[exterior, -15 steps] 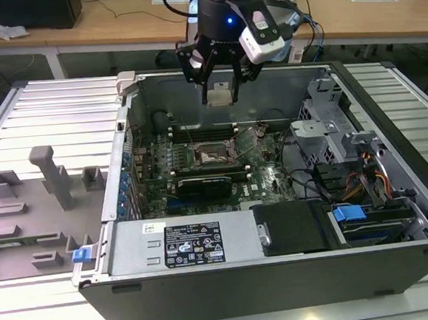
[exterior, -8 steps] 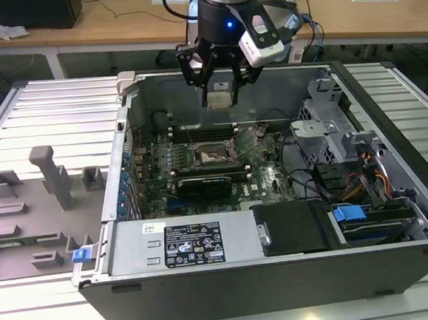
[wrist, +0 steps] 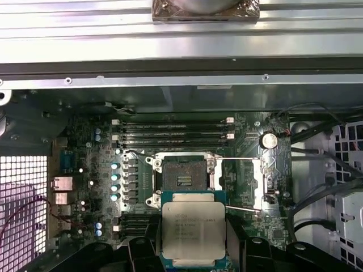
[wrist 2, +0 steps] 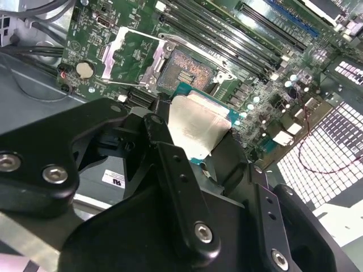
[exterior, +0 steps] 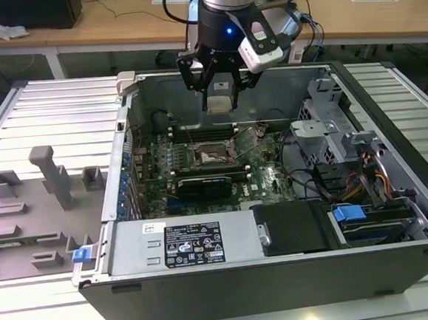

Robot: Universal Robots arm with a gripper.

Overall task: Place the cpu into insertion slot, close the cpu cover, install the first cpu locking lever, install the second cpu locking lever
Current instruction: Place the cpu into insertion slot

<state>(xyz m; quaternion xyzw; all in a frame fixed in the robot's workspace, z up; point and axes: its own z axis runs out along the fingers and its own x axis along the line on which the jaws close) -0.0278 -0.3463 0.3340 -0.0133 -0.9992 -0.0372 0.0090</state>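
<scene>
Gripper (exterior: 218,93) is top-centre in the exterior view, over the open case (exterior: 282,273) — clamped on the cpu (wrist: 193,232), chip flat. Insertion slot (exterior: 212,154) sits mid-frame there, contacts exposed; cpu cover (wrist: 262,180) lies flipped open beside it in the first wrist view.

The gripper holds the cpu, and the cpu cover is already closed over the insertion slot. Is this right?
Not quite: the cpu cover stands open beside the bare insertion slot, as the first wrist view shows. The gripper does hold the cpu.
</scene>
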